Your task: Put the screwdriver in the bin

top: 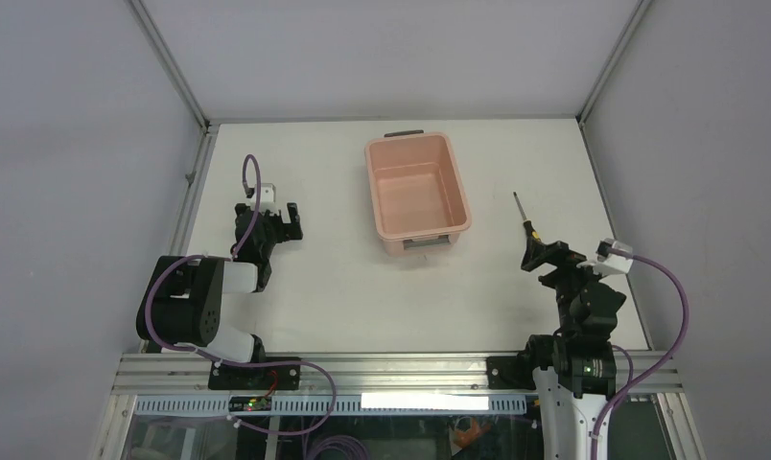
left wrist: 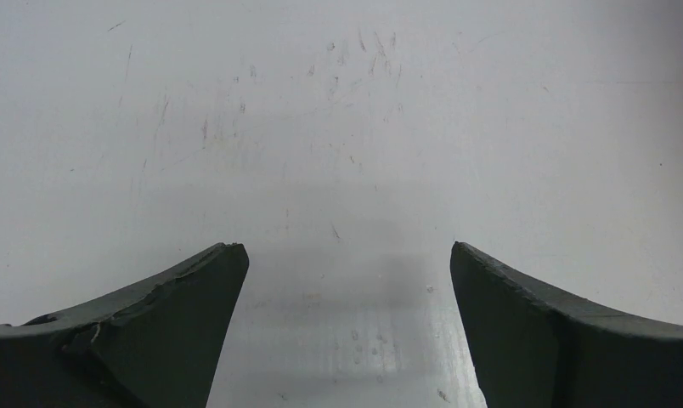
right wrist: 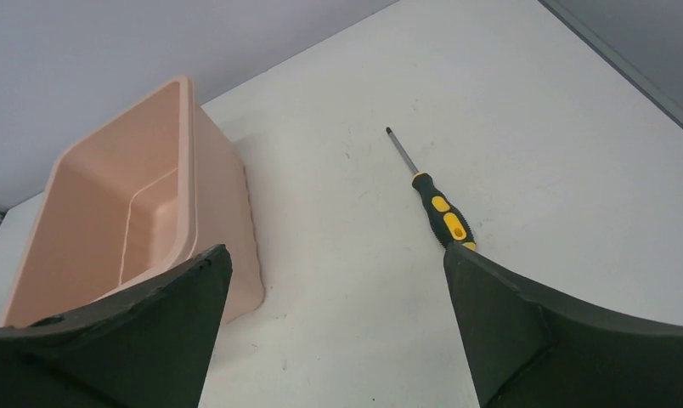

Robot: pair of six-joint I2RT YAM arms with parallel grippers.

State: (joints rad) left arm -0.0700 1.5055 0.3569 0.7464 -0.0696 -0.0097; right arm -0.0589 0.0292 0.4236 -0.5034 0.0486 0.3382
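Observation:
The screwdriver [top: 526, 228] lies flat on the white table at the right, shaft pointing away, black-and-yellow handle toward me. In the right wrist view the screwdriver [right wrist: 436, 206] lies ahead, its handle end hidden behind my right finger. The salmon-pink bin [top: 416, 192] stands empty at the table's far middle; in the right wrist view the bin [right wrist: 134, 212] is at the left. My right gripper [top: 551, 261] is open and empty just behind the handle, also in its wrist view [right wrist: 338, 259]. My left gripper [top: 278, 218] is open and empty over bare table at the left, also in its wrist view [left wrist: 349, 255].
Grey enclosure walls and metal frame posts [top: 171, 67] surround the table. An aluminium rail [top: 382, 369] runs along the near edge by the arm bases. Purple cables [top: 669, 316] loop from both wrists.

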